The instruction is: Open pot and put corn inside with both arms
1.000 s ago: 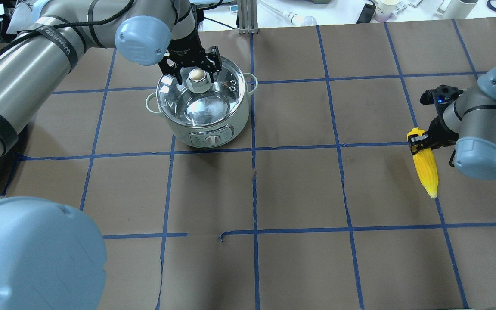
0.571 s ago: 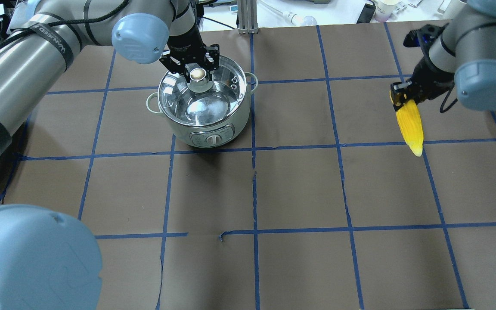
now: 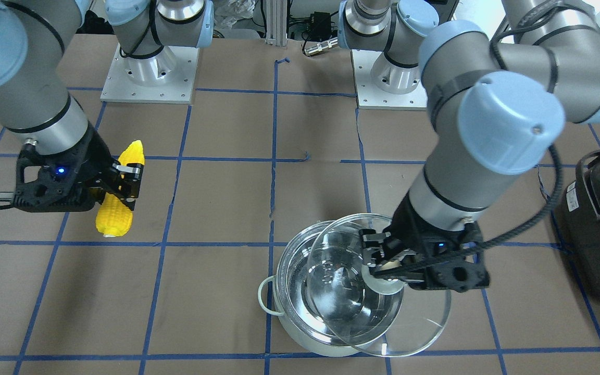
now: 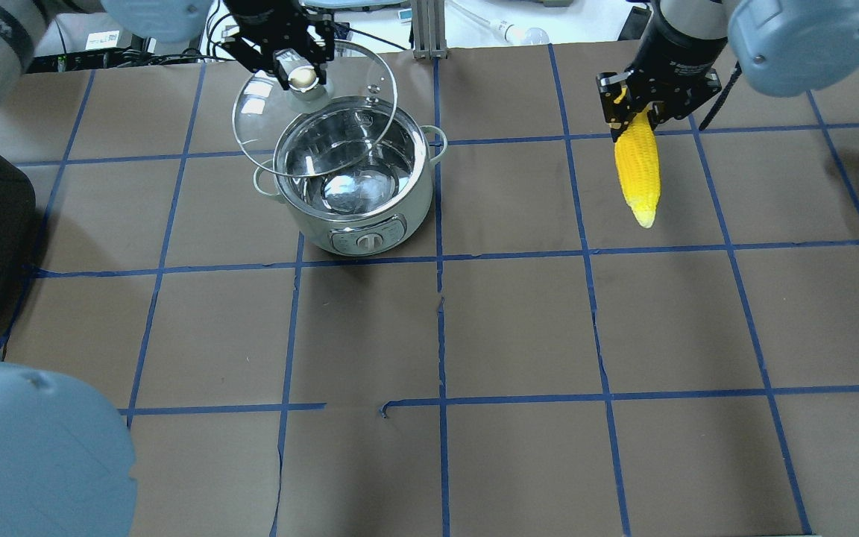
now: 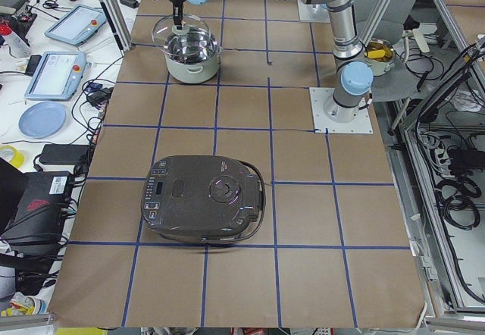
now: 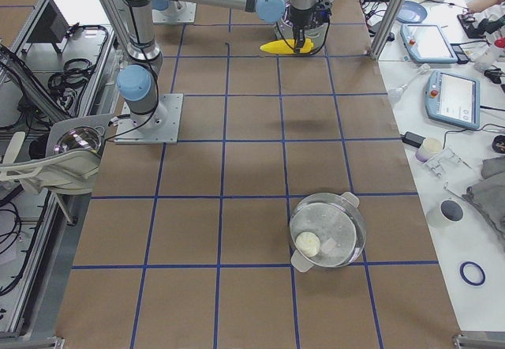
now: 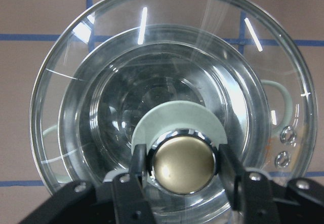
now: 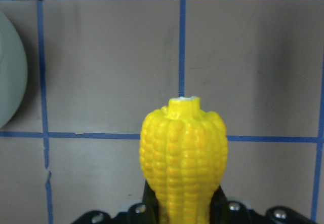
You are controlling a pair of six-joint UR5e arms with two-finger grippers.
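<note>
So the left hand is clamped on the gold knob of the glass lid, 1 finger on each side of it, and that shows really clearly in the left wrist view. The lid is up in the air and off the pot, tilted a bit and sitting off-center toward the far-left side of the pot as the overhead view shows it. It overlaps part of the rim in that view, but most of the shiny steel inside is uncovered. The pot itself sits on the brown desk on the robot's left half, with its dial panel facing the robot.

Over on the other side, the right hand is closed on the corn, gripping it at the thick end. The tapered tip points back toward the robot. The corn hangs above the desk, well apart from the pot, with about 1 grid square between them.

A big dark appliance sits further along the desk on the left arm's side.
</note>
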